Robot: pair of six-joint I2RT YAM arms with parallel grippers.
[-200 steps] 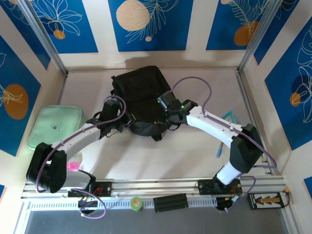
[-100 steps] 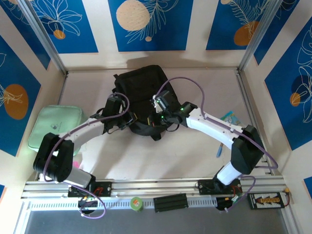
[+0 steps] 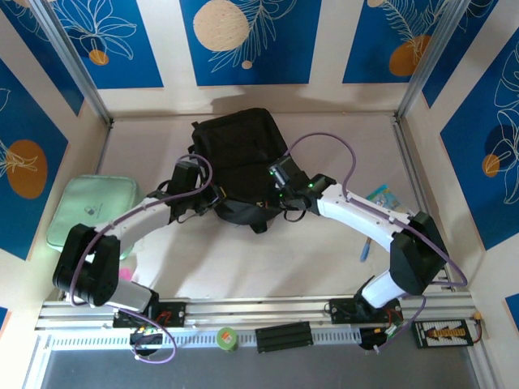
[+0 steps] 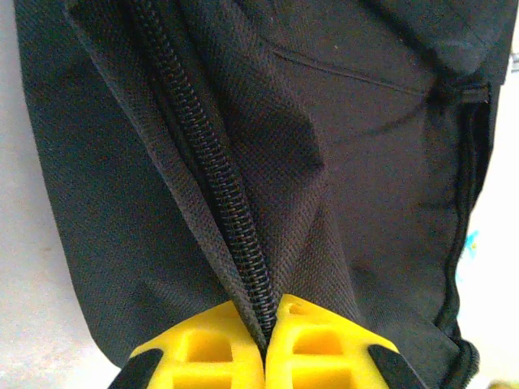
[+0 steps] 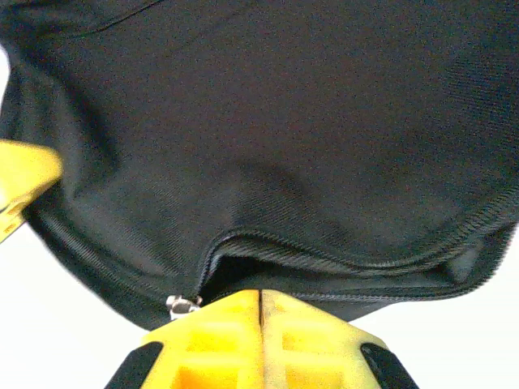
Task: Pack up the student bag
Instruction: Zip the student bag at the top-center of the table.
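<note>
Student bag [image 3: 235,146], a black fabric backpack, lies on the table [image 3: 324,259] near its far middle, rounded top away from the arms and lower end with straps toward them. Both arms reach in to that near end.

At the bag's near-left corner, the left gripper [image 3: 212,203] is clenched on the student bag. In the left wrist view its yellow fingers [image 4: 324,344] press together with the black zipper tape [image 4: 207,162] nipped between them [image 4: 265,344], and the bag's fabric [image 4: 365,162] rises in a fold from that spot.

At the bag's near-right corner sits the right gripper [image 3: 280,201]. In the right wrist view its fingers are pressed flat together [image 5: 259,324] right against the lower lip of a zipper opening that gapes a little in the bag [image 5: 284,121]. A small metal zipper pull [image 5: 182,305] sits just beside them. Whether any fabric is caught between these fingers cannot be told.

Well to the left of the bag lies a mint-green padded pouch [image 3: 91,209]. To the bag's right, near the right arm, lie a teal packet [image 3: 379,194] and a blue pen [image 3: 366,250].
</note>
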